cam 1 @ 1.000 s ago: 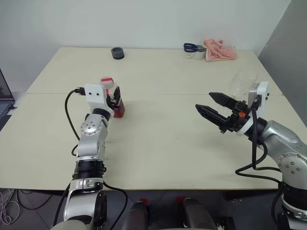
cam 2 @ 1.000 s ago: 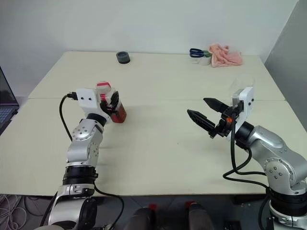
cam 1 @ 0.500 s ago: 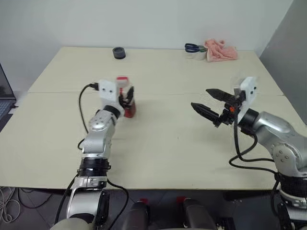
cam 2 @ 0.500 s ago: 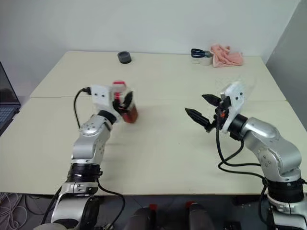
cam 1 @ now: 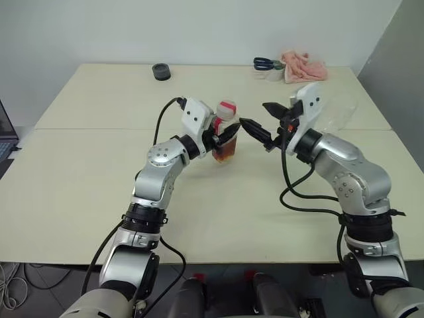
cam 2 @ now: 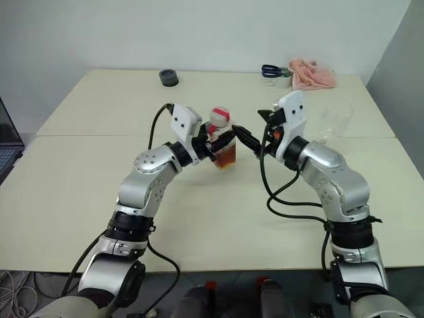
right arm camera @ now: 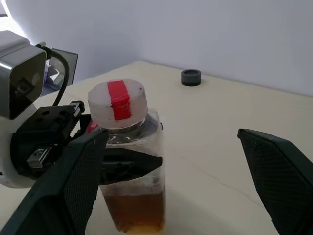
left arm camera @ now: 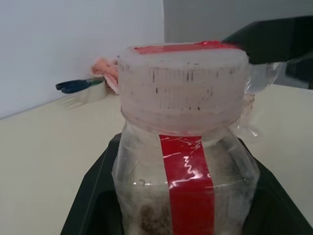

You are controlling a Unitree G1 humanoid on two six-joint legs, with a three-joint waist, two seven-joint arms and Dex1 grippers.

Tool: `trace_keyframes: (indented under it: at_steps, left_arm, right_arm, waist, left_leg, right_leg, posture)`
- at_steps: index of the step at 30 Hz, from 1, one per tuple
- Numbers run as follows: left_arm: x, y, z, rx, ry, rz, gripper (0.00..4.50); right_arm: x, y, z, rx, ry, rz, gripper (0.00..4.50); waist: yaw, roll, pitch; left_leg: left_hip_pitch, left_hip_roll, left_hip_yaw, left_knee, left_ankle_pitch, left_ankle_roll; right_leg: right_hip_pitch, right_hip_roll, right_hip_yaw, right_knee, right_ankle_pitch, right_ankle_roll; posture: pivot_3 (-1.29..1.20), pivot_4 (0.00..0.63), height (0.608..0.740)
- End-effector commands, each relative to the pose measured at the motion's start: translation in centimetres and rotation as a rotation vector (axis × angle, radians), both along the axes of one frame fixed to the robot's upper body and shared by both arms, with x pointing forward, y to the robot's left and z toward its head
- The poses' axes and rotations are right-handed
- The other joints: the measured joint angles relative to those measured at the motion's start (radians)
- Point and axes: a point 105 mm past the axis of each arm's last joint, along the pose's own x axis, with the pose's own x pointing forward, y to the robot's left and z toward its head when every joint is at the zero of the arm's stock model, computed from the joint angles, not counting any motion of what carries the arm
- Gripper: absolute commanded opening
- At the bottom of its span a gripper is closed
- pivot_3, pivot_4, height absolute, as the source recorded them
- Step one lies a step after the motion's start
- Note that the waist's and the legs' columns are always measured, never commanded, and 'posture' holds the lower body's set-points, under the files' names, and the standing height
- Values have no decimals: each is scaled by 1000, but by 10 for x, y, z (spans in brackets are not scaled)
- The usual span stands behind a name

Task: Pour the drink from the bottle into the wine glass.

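The bottle (cam 1: 225, 132) is held upright just above the table, near its middle, with a white cap (right arm camera: 117, 102) striped red on top. The amber drink (right arm camera: 137, 210) fills its lower part. My left gripper (cam 1: 222, 138) is shut on the bottle's body, its black fingers (left arm camera: 93, 196) on either side. My right gripper (cam 1: 252, 112) is open just right of the cap, its fingers (right arm camera: 73, 181) spread wide toward the bottle. One right finger (left arm camera: 274, 34) comes close to the cap's edge. The clear wine glass (cam 1: 336, 114) stands behind my right arm, far right.
Along the table's far edge lie a dark tape roll (cam 1: 161, 71), blue-handled scissors (cam 1: 264, 64), a white tape roll (cam 1: 273, 75) and a pink cloth (cam 1: 303, 68). A laptop corner (cam 1: 4, 129) shows at the left. A seam (cam 1: 99, 129) crosses the table.
My left gripper has carried the bottle right, toward the table's middle. My right gripper has swung left and forward to meet it, still open.
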Motion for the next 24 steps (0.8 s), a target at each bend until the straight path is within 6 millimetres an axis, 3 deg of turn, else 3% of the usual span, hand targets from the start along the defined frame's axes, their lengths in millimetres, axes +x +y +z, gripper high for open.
trace_keyframes:
  at_steps: [1,19,22,24]
  left_arm:
    - [-5,-7,23,-35,-66,-36,1977]
    - [-9,-18,15,-44,-33,-59,1977]
    - [-9,-18,15,-42,-31,-59,1977]
    - [-10,-18,14,-41,-29,-60,1977]
  right_arm:
    - [-5,10,17,44,-48,0,4500]
    - [-9,31,30,144,-73,28,4500]
    - [-9,30,29,139,-73,32,3921]
    - [-9,30,30,142,-74,37,3283]
  waist:
    - [0,0,0]
    - [-1,0,0]
    - [-1,0,0]
    - [-1,0,0]
  left_leg:
    - [-3,0,0,1,2,-3]
    - [-6,-1,-1,0,3,-4]
    - [-6,-1,-1,0,3,-4]
    - [-6,-1,-1,0,3,-4]
  right_leg:
    - [-4,0,0,1,0,0]
    - [-6,1,-1,1,0,-1]
    - [-6,1,-1,1,0,-1]
    - [-6,1,-1,1,0,-1]
  posture:
    - [0,150,740]
    - [0,150,740]
    - [0,150,740]
    - [0,150,740]
